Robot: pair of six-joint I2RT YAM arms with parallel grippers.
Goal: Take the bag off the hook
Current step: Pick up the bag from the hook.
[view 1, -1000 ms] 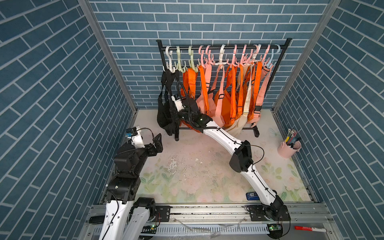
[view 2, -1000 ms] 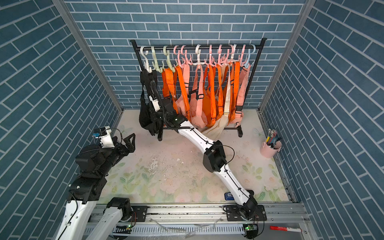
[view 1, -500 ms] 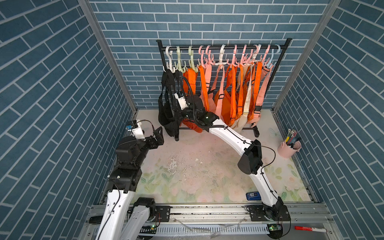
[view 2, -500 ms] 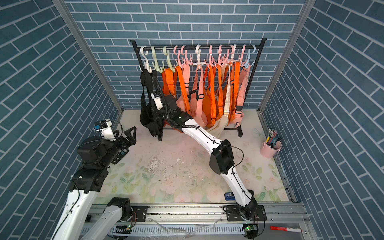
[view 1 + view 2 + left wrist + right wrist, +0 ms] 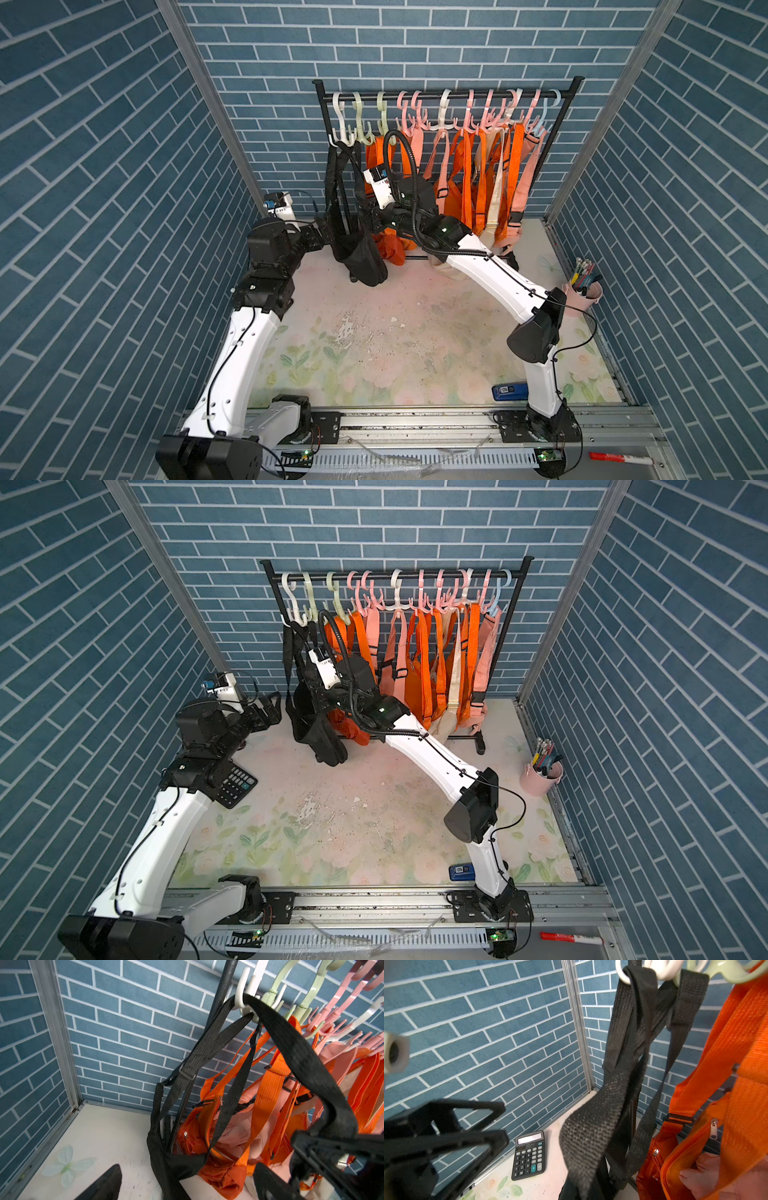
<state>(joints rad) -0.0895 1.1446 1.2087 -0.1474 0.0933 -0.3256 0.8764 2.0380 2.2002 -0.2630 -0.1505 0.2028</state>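
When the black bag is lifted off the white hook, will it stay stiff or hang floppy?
Probably floppy: the black bag sags in folds below its strap. The woven strap may catch on the prongs of the white hook.

The black bag (image 5: 166, 1159) hangs mid-frame by its straps from a white hook (image 5: 240, 993) — orange bags (image 5: 270, 1084) just beside it. The left gripper (image 5: 189, 1165) fills the foreground, jaws spread wide.

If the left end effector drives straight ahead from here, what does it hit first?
Most likely the black bag: the open left end effector points at its lower body and straps, orange bags behind. Exact gap unclear.
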